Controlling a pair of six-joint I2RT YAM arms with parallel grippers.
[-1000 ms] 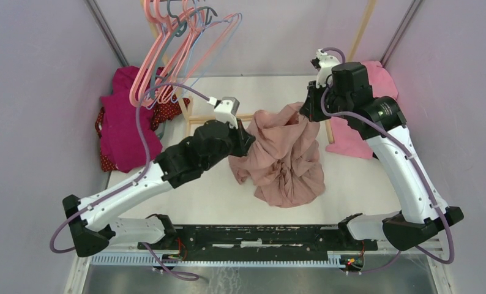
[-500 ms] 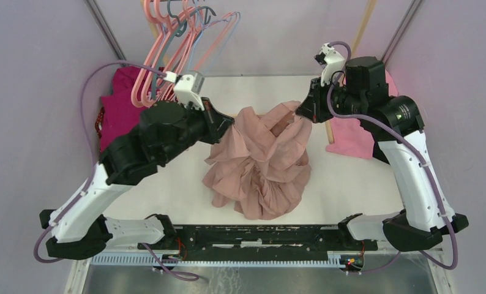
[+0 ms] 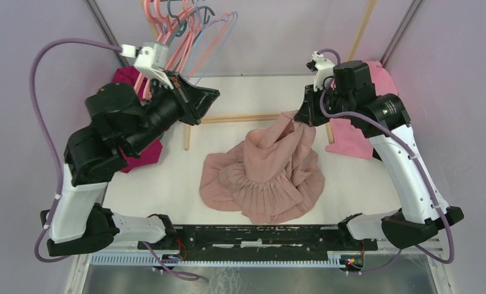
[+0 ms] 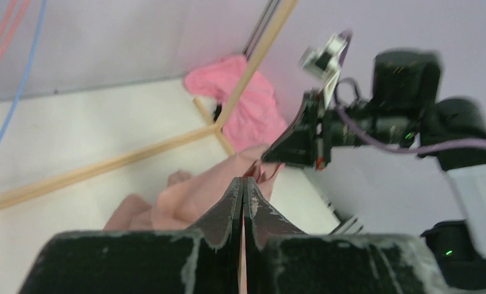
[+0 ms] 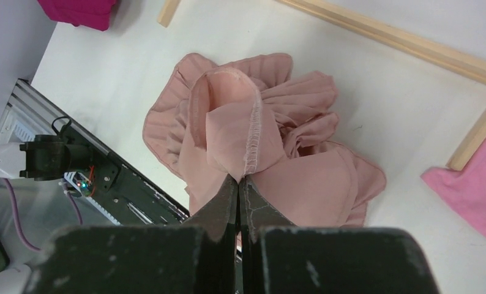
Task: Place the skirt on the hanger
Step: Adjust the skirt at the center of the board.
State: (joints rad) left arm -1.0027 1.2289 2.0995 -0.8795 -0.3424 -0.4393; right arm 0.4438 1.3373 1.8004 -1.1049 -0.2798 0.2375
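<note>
Dusty-pink cloth, the skirt [image 3: 265, 180], lies heaped on the white bench [image 3: 246, 92] seen from overhead. One fold is drawn up to the right gripper [image 3: 302, 121], which is pinched closed on it. The left gripper [image 3: 211, 97] is raised well apart from the skirt, near the hangers [image 3: 185, 18] at the back left. From the left wrist, its jaws press together with nothing between them, the skirt lying beyond. From the right wrist, the fingers clamp a stitched edge of the skirt, and the rest spills onto the bench beside a wooden frame [image 5: 406, 52].
</note>
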